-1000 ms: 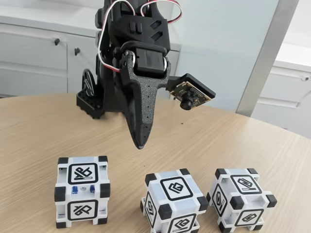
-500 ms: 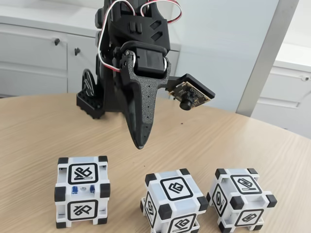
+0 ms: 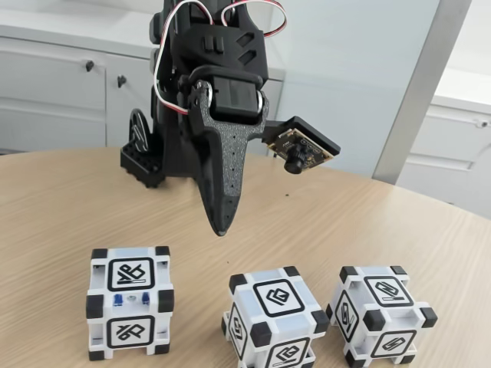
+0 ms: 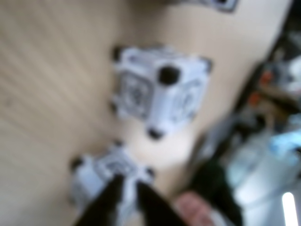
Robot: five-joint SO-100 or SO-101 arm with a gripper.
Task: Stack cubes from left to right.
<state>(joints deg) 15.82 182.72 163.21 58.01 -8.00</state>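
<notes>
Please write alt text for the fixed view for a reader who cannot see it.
A black robot arm's gripper hangs, fingers together, above a wooden table behind three white cubes in a row: left cube, middle cube, right cube. None is stacked.

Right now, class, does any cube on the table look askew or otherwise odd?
Nothing damaged. The left cube sits square to the fixed camera, while the middle cube and right cube are turned corner-on, so the row isn't aligned.
</notes>
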